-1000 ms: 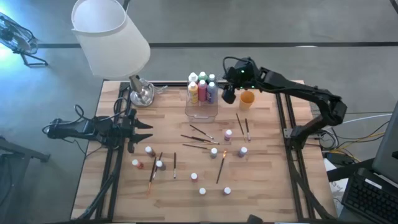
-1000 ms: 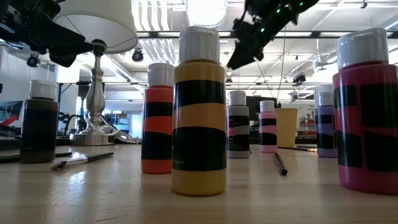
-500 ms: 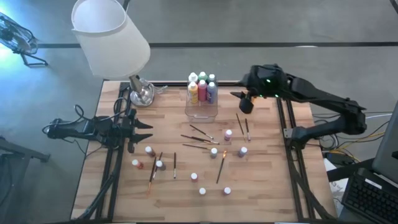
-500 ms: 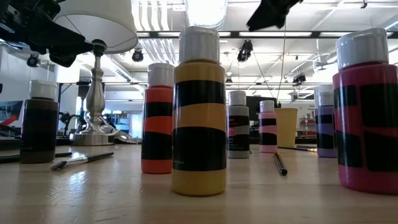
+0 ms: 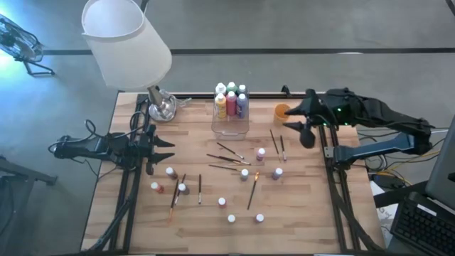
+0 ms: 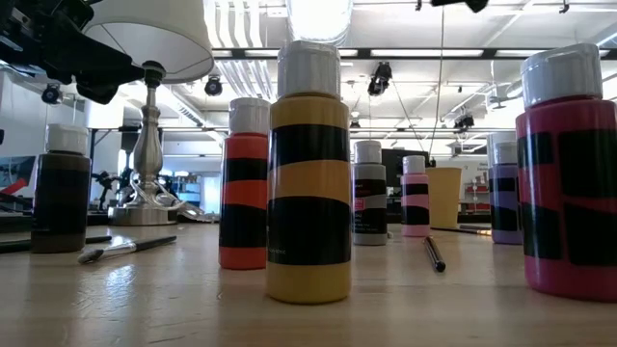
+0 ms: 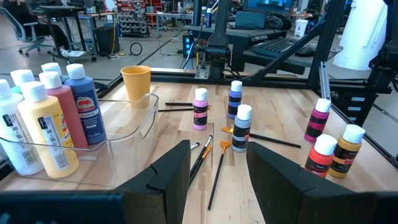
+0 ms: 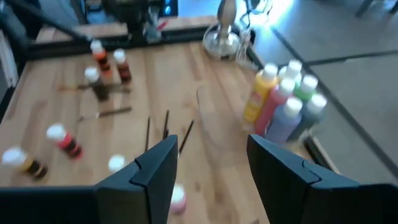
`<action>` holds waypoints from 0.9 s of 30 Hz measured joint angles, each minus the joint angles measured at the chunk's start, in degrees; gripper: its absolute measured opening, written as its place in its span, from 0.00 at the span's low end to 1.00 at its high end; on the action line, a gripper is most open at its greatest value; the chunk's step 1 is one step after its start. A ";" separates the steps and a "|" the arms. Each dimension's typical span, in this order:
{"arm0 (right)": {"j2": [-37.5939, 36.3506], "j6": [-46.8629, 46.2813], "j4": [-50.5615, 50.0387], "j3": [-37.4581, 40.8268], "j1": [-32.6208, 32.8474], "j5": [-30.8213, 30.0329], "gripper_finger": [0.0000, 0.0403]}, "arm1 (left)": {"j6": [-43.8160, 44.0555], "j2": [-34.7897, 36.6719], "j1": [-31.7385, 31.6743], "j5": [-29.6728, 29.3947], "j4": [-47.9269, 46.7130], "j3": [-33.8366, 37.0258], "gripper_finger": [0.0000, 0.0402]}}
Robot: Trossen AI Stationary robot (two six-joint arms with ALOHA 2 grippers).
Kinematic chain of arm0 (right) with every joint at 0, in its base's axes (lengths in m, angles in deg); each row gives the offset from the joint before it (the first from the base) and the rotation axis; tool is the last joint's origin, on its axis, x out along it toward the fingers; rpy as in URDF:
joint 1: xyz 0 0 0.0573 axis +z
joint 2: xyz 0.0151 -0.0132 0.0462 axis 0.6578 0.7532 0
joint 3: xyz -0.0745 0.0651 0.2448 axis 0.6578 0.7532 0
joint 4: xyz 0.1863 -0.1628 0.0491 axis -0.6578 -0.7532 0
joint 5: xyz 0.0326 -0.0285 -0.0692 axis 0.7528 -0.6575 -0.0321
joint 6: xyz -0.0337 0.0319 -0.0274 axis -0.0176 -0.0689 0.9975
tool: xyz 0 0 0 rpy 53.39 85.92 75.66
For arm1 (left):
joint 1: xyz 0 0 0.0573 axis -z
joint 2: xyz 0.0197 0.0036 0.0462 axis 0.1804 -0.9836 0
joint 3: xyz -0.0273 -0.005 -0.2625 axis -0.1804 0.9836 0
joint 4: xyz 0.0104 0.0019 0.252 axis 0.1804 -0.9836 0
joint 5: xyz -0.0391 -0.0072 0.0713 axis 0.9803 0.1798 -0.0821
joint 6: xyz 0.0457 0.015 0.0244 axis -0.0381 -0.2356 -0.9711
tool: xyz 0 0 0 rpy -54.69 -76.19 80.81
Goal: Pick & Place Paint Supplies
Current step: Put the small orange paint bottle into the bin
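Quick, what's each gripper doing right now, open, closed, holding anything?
Left gripper: open, empty, waiting at the table's left edge.
Right gripper: open, empty, up over the table's right edge near the orange cup.

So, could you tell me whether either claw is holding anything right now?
No. The left claw and the right claw are both open and empty above the table.

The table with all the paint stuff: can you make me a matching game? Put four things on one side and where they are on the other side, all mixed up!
Things:
1. Orange cup
2. Lamp
3. Clear box
4. Left gripper

Places:
A. Far left corner of the table
B. Over the table's left edge, jaws open and empty
C. Back middle, with tall bottles standing in it
D. Back right, beside the right gripper

Pairs: 1-D, 2-A, 3-C, 4-B
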 joint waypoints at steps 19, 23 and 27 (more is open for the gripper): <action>-13.42 -3.86 -13.92 4.79 1.43 -0.07 0.33 | -0.01 0.00 -0.04 0.00 0.00 0.00 0.41; -17.29 -2.02 -13.42 7.89 1.43 -0.07 0.29 | -0.01 0.01 -0.04 0.00 0.00 -0.01 0.41; -21.62 0.90 -12.08 12.31 1.43 -0.05 0.26 | -0.01 0.01 -0.04 0.00 0.00 0.00 0.41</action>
